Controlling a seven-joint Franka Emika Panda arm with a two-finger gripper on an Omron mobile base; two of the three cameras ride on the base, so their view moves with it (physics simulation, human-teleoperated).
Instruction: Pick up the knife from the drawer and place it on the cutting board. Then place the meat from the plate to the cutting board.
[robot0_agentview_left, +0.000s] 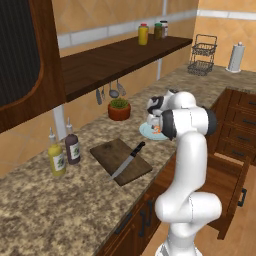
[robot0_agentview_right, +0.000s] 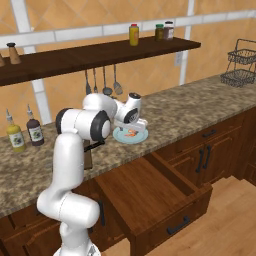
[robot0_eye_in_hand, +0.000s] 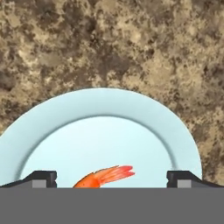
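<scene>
The knife (robot0_agentview_left: 128, 159) lies diagonally on the dark wooden cutting board (robot0_agentview_left: 107, 151), black handle toward the plate. To the board's right stands the light blue plate (robot0_agentview_left: 148, 132) (robot0_agentview_right: 123, 137) (robot0_eye_in_hand: 100, 103), and the orange-pink meat (robot0_agentview_left: 157, 130) (robot0_agentview_right: 131, 133) (robot0_eye_in_hand: 105, 176) lies on it. My gripper (robot0_agentview_left: 153, 121) (robot0_agentview_right: 139, 125) (robot0_eye_in_hand: 111, 179) hangs open just above the plate, pointing down. In the hand view one of its fingertips (robot0_eye_in_hand: 43, 178) stands on each side of the meat, with nothing held. The drawer (robot0_agentview_right: 150, 192) is pulled out below the counter edge, and its inside looks bare.
Two sauce bottles (robot0_agentview_left: 64, 152) stand left of the board. A potted plant (robot0_agentview_left: 119, 109) and hanging utensils (robot0_agentview_left: 114, 91) are by the wall. A wire basket (robot0_agentview_left: 202, 61) and a paper towel roll (robot0_agentview_left: 236, 57) stand far right. Jars (robot0_agentview_left: 143, 34) sit on the shelf.
</scene>
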